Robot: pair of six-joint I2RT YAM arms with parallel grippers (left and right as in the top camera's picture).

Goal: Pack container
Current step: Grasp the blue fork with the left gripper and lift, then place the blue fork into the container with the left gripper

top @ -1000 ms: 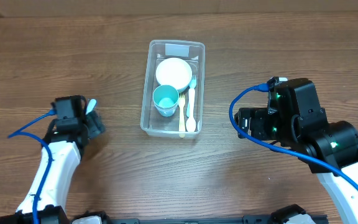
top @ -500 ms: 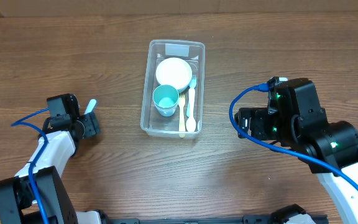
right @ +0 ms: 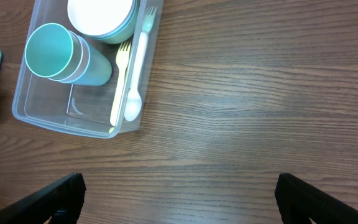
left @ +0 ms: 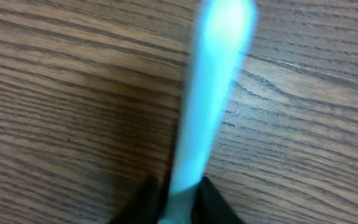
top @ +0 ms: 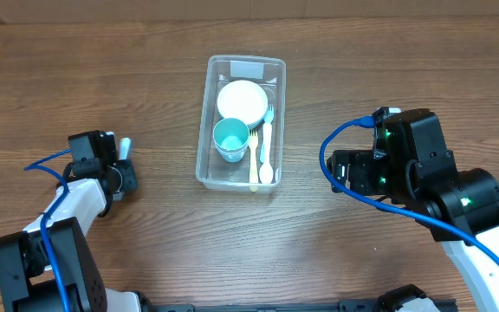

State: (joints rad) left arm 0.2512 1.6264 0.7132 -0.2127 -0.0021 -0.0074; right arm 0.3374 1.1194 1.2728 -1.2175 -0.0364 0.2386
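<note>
The container (top: 204,130) is a clear tub at the table's middle, seen again in the right wrist view (right: 61,115). Inside are a white bowl (top: 242,101), a teal cup (top: 230,139), a yellow fork (top: 254,163) and a white spoon (top: 266,154). Well left of it, my left gripper (top: 121,170) is shut on the handle of a light blue utensil (top: 126,145). In the left wrist view the utensil (left: 211,87) runs up from between the jaws of that gripper (left: 180,202), low over the wood. My right gripper (right: 179,199) stands open over bare table, right of the container.
The right arm's body (top: 423,173) and its blue cable (top: 336,139) fill the right side. The left arm (top: 68,217) reaches in from the lower left. A brown wall edge runs along the table's back.
My left gripper has shifted a little along the table and its jaws have closed on the blue utensil's handle. The right arm has not moved.
</note>
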